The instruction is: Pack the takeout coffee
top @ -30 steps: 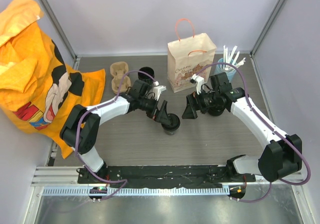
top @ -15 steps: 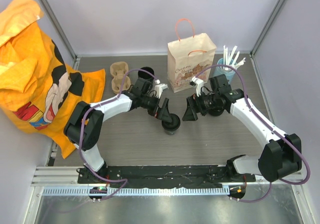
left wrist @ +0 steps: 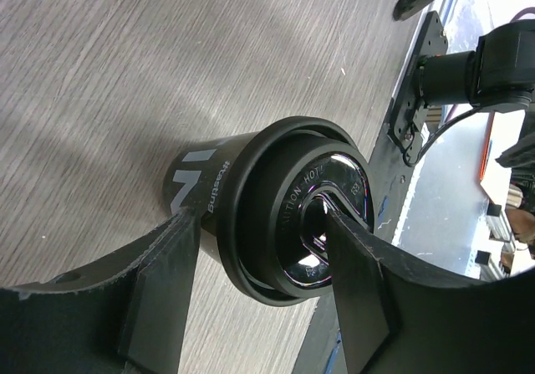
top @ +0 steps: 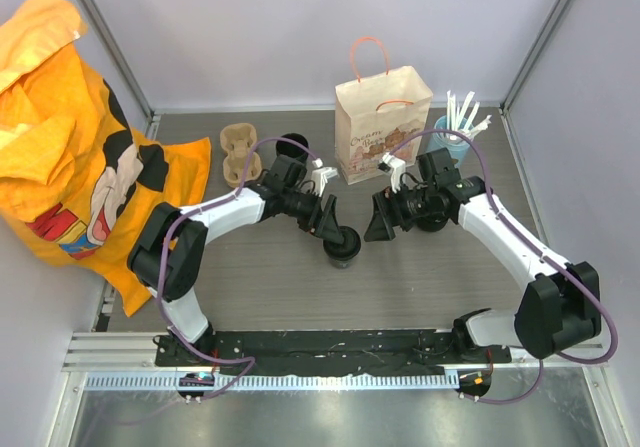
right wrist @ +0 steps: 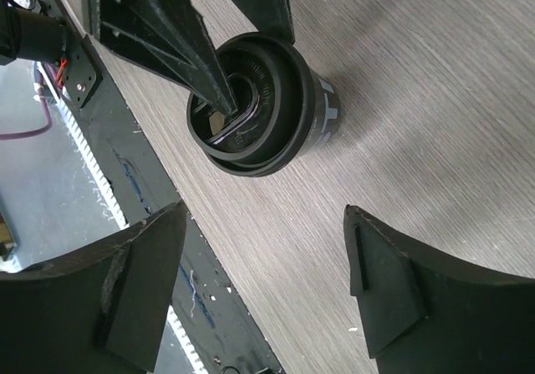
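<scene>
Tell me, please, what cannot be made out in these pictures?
- Left wrist: whether the left jaws touch the cup; a finger overlaps its lid.
- Top: the bag's inside; its walls hide it.
- Top: the straw cup's base, behind the right arm.
- All views: the cup's contents, under the lid.

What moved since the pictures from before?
The left pincer narrowed around the black coffee cup, one finger outside its wall, one over the lid; whether it grips yet is unclear. The cup, the open right pincer, paper bag and straws stayed put.
</scene>
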